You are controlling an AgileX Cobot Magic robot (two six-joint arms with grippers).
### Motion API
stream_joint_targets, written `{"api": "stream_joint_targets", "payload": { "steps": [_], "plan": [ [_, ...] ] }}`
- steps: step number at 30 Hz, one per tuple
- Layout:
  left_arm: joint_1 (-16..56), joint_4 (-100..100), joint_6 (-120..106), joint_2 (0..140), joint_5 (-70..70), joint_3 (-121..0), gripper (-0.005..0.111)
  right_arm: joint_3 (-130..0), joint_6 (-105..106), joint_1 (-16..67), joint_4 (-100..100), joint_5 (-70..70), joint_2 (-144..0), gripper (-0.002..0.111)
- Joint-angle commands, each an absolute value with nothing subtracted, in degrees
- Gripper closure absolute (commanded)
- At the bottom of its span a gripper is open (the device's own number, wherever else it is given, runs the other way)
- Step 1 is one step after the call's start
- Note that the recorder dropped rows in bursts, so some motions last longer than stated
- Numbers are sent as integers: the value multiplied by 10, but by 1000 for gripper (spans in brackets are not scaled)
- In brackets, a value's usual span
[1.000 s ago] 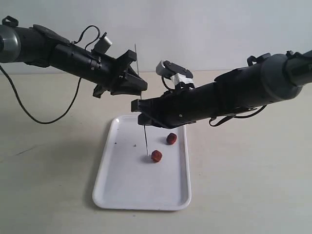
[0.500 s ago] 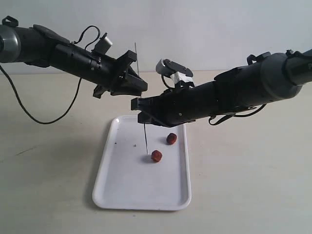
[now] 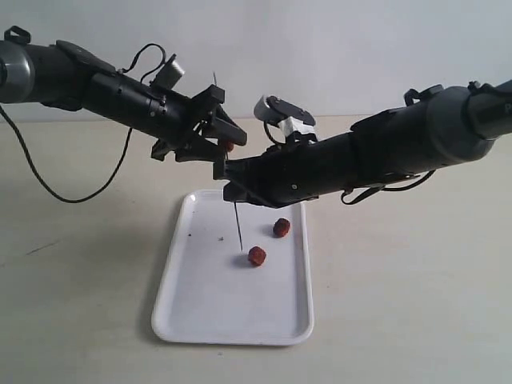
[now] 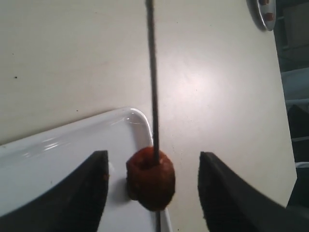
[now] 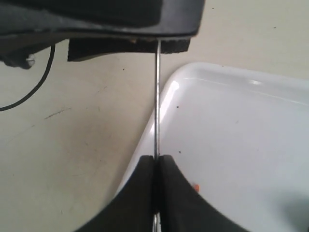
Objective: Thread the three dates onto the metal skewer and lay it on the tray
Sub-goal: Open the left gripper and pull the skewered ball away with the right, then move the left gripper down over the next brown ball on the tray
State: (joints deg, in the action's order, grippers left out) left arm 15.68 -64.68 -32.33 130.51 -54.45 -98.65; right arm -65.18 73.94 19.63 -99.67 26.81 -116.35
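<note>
The metal skewer is standing nearly upright over the tray, leaning a touch, with its lower tip hanging just above the white surface. The right gripper is pinching it tight, jaws closed right on the rod.

One date is sitting threaded on the rod just above that pinch. The left gripper is spread wide around it, with its fingers well clear on both sides, so it's holding nothing. The other two dates are lying loose on the tray near the tip.

So I'd say one's done and two are waiting. My tips for this bit:

- The left arm should be backing out straight along its own line, not sideways. A finger clipping the fruit could spin it or bend the rod.
- The right gripper should be keeping that pinch locked and the rod dead still, since the free upper end is the only way on.
- For the next date, I'd be grabbing it by the sides so the middle stays open for the point.
- I'd be pushing slowly along the rod's lean. These wrinkly things look soft and might split if skewered off-centre.
</note>
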Motion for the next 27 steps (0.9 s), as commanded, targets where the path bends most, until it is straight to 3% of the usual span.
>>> {"api": "stream_joint_targets", "payload": {
  "steps": [1, 13, 27],
  "plan": [
    [159, -635, -328, 1300, -538, -986, 52, -656, 744, 195, -999, 265, -1162, 108],
    [159, -622, -378, 1286, -547, -986, 52, -655, 575, 191, -826, 156, -1130, 108],
    [166, -581, -463, 1261, -571, -986, 52, -622, 368, 99, -560, 227, -1075, 108]
  ]
}}
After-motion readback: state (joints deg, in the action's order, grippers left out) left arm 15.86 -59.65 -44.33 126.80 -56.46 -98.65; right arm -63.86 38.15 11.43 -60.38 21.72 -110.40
